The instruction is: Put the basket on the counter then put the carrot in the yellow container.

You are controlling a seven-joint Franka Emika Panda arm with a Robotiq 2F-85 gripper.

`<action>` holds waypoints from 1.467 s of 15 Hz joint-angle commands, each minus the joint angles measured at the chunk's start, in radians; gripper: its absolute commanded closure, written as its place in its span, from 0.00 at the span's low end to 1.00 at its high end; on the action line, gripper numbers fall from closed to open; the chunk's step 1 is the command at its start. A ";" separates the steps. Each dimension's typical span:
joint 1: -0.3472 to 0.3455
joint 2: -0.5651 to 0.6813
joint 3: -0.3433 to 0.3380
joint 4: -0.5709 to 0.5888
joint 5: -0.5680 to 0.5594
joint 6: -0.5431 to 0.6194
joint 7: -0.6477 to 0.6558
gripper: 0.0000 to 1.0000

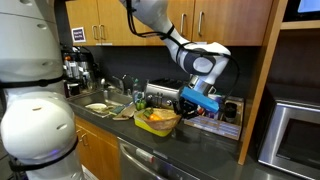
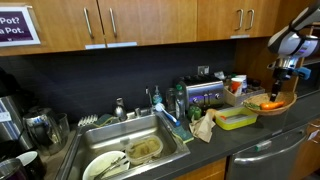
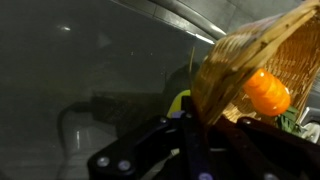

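1. Your pincer [image 3: 188, 125] is closed hard on the near rim of the basket [image 2: 268, 102]. In the wrist view the woven wall rises straight out from between the fingers, so the grip is on the rim alone and nothing else is held.
2. The basket hangs tilted from that grip, with its open side tipped away from the pincer. In an exterior view it sits at the far end of the desk [image 2: 225, 140], low over the dark surface. I cannot tell whether its base touches.
3. The carrot [image 3: 267, 92] lies inside the basket against the lower wall, its green end up at the rim on the sink side. It is riding along, not gripped.
4. The yellow container [image 2: 236, 120] stands on the desk just beside the basket, on the sink side, and it looks free to receive something.
5. My judgement is that you are in the first step, setting the basket down. The carrot step has not begun.
6. The next move calls for levelling the basket as you lower it, so the carrot does not roll out over the tipped rim. Aim for a bare patch of desk, apart from the container, then open the pincer and lift clear of the rim.
7. After that you need a fresh approach from above into the basket. The carrot is small and sits close to the wall, so leave the fingers room on both sides.
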State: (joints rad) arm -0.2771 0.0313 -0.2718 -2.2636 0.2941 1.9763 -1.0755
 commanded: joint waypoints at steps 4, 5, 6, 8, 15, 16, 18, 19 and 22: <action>-0.024 0.020 -0.018 0.042 -0.005 0.025 -0.107 0.99; -0.029 0.026 -0.021 0.047 0.004 0.031 -0.126 0.99; -0.036 0.033 -0.026 0.055 0.016 0.033 -0.155 0.99; -0.051 0.050 -0.034 0.071 0.041 0.039 -0.210 0.99; -0.105 0.123 -0.037 0.136 0.147 0.034 -0.364 0.99; -0.111 0.137 -0.036 0.149 0.155 0.034 -0.379 0.99; -0.123 0.154 -0.036 0.164 0.157 0.033 -0.398 0.99; -0.128 0.164 -0.035 0.174 0.157 0.033 -0.403 0.99; -0.136 0.182 -0.033 0.187 0.153 0.029 -0.405 0.99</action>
State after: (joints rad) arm -0.3865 0.1722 -0.3095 -2.1280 0.4255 2.0174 -1.4447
